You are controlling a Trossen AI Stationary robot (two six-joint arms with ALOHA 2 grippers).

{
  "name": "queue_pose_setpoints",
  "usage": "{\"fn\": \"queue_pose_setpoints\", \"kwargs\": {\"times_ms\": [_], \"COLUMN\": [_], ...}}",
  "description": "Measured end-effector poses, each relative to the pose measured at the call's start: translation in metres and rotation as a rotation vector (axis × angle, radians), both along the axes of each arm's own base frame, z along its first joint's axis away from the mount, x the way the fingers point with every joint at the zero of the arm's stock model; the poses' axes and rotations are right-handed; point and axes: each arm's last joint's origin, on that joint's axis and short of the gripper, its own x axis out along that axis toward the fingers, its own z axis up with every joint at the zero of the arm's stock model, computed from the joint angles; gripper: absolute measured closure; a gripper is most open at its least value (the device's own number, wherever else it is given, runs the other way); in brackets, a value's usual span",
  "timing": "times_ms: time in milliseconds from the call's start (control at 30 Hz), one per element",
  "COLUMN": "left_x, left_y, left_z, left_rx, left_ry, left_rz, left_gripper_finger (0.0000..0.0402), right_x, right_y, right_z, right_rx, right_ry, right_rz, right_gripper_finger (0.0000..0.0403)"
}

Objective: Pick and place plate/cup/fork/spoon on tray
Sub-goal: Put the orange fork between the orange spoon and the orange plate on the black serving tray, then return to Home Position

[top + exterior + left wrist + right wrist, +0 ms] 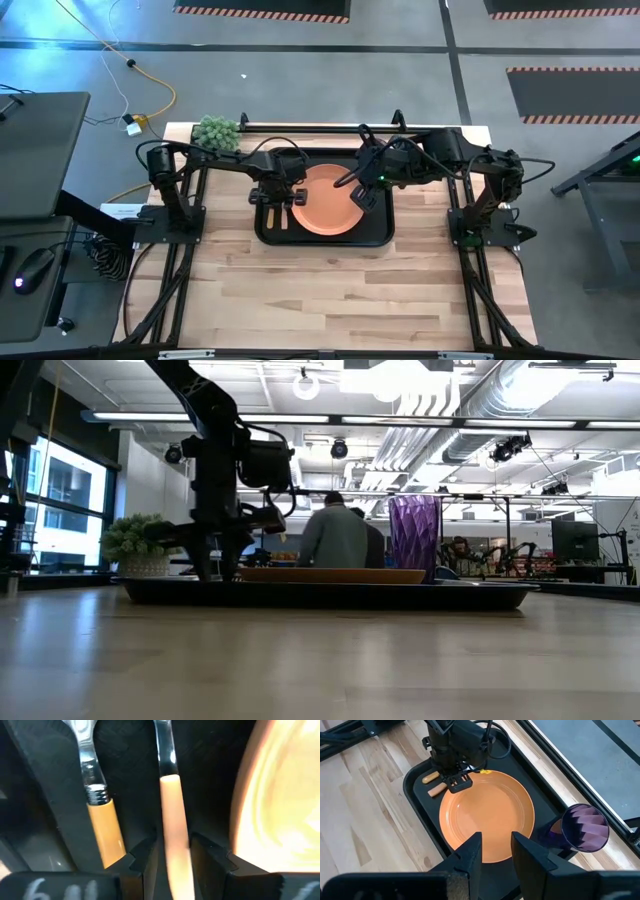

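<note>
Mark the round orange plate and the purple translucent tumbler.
Round orange plate [487, 815]: right wrist view, on its flat centre.
Purple translucent tumbler [584, 827]: right wrist view, on its open top.

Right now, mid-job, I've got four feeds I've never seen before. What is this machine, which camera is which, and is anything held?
It is a two-armed table robot. One camera looks down from above, one looks level across the table, one rides on each wrist. On the wooden table sits a black tray holding the orange plate, the purple cup, the fork and the spoon. The left gripper is low on the tray, fingers open astride the spoon's handle. The right gripper hovers open above the plate, holding nothing.
</note>
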Motion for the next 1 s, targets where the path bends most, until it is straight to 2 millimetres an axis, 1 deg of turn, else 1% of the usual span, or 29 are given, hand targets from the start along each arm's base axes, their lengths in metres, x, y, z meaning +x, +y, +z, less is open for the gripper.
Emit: {"fn": "queue_pose_setpoints", "kwargs": {"times_ms": [300,667,800,1000], "left_x": [0.0,0.001,0.001,-0.006], "left_y": [0.0,-0.006,-0.006,-0.002], "left_z": [0.0,0.0,0.007,0.021], "left_rx": [0.002,0.007,0.018,0.039], "left_ry": [-0.003,-0.011,-0.033,-0.05], "left_rz": [-0.019,-0.074,-0.076,-0.054], "left_gripper_finger": [0.0296,0.0296,0.0296,0.0296], "right_x": [0.0,0.0,0.0,0.0], "right_y": [0.0,0.0,0.0,0.0], "right_z": [0.0,0.0,0.0,0.0], "right_rx": [-0.012,-0.013,-0.014,-0.014], "right_ry": [-0.003,-0.003,-0.004,-0.006], "right_rz": [-0.007,-0.008,-0.008,-0.008], "right_gripper_finger": [0.0306,0.0306,0.0306,0.0306]}}
